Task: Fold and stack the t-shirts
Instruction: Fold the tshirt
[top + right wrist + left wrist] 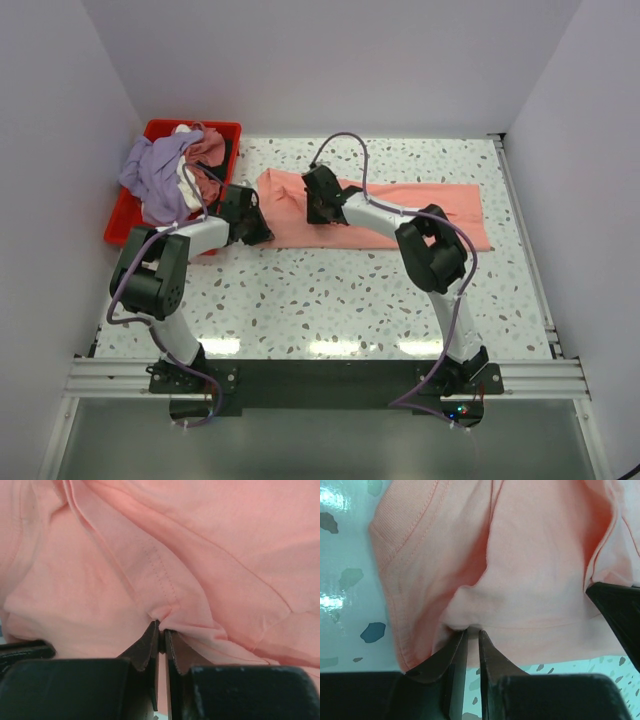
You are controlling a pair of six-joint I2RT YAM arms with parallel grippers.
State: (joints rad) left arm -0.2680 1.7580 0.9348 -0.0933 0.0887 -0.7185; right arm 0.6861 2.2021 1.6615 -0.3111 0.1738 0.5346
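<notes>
The salmon-pink t-shirt (420, 205) lies as a long folded strip across the back of the table. My left gripper (262, 228) is at its left end, by the stitched hem. In the left wrist view the left gripper (472, 631) has its jaws nearly together, pinching a fold of the t-shirt (535, 555) near the hem. My right gripper (318, 210) is a little to the right on the same end. In the right wrist view the right gripper (161, 630) is shut on a bunched seam of the t-shirt (225, 540).
A red bin (225, 128) stands at the back left, just behind the left gripper. It holds a heap with a lavender t-shirt (150, 175), a white one (190, 188) and a dusty rose one (208, 148). White walls close in both sides and the back.
</notes>
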